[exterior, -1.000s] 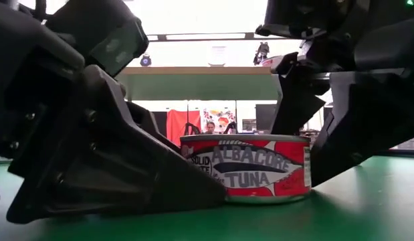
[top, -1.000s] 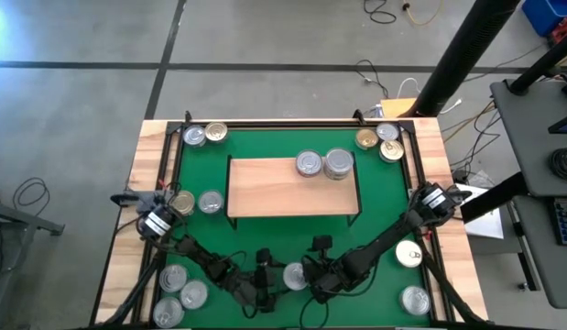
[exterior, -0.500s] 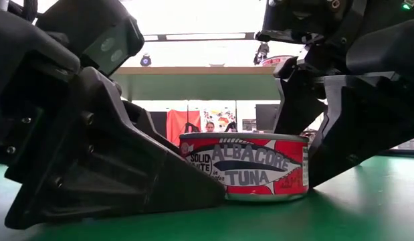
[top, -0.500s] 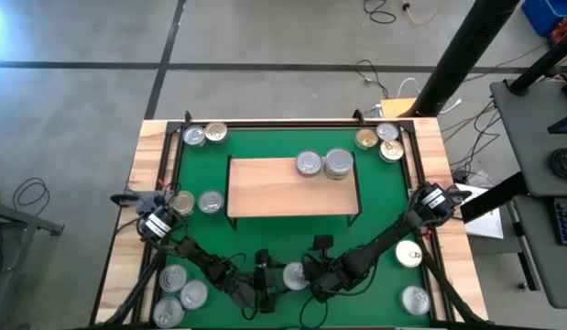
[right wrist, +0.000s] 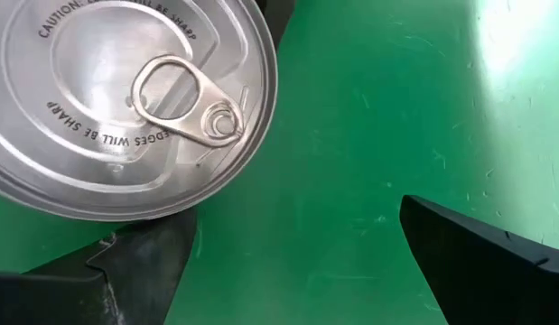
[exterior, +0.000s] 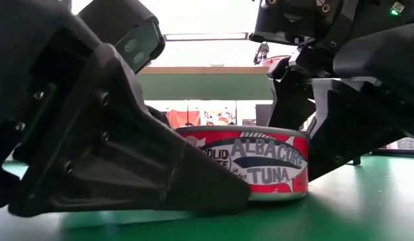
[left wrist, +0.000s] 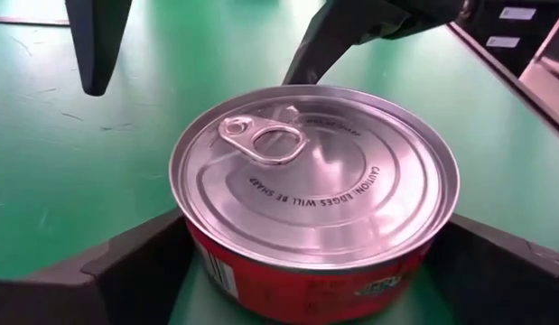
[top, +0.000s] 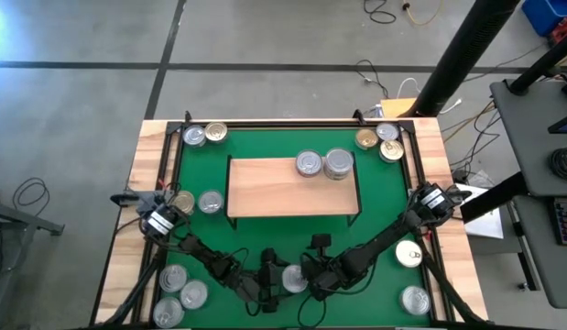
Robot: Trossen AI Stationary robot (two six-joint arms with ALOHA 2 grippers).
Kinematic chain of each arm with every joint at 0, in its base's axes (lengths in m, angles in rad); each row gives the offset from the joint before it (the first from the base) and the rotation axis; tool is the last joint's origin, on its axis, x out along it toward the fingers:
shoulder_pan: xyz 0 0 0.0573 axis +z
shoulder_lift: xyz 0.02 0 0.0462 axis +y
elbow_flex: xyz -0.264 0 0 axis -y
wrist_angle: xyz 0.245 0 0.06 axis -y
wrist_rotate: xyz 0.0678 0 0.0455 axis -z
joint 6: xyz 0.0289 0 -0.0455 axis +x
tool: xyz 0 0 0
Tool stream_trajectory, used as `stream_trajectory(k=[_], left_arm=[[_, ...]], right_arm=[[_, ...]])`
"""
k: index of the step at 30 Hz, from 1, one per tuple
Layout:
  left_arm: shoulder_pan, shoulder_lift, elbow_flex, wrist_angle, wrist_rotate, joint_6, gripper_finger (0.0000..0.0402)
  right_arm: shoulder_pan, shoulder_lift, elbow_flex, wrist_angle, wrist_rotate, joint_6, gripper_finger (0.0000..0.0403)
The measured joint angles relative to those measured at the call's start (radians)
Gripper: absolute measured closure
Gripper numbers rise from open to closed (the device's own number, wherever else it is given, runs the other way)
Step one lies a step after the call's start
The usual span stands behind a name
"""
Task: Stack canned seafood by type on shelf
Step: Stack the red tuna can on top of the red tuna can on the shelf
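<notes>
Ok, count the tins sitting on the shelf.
2, side by side at the shelf's far edge: the left tin, and the right tin, which may hide others stacked beneath.

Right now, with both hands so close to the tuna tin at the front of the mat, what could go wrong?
1. The left hand is open around the tuna tin, and the right hand is open right beside it. If both close or move, they may bump each other.
2. A finger of the right hand sits next to the tin and could push it away.
3. The shelf already carries two tins; a careless placement could knock them.
</notes>
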Motion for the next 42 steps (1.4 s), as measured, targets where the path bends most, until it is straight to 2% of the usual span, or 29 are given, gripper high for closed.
stream_trajectory(k=[11, 18, 25, 34, 42], left_arm=[[0.015, 0.002, 0.0, 0.028, -0.002, 0.017, 0.0002], [0.017, 0.002, -0.002, 0.029, 0.004, 0.041, 0.0024], [0.021, 0.002, -0.001, 0.03, 0.003, 0.068, 0.0032], [0.019, -0.03, -0.006, -0.012, -0.009, 0.097, 0.0034], [-0.015, -0.105, -0.008, -0.106, 0.004, 0.095, 0.0035]], right_arm=[[0.0, 0.0, 0.001, -0.002, -0.004, 0.004, 0.0022], [0.001, 0.0, 0.001, -0.007, -0.006, -0.002, 0.0022], [0.002, -0.005, 0.024, -0.096, -0.016, 0.019, 0.0022], [0.018, -0.041, 0.051, -0.269, -0.133, 0.1, 0.0022], [0.06, -0.155, 0.05, -0.363, -0.213, 0.216, 0.0022]])
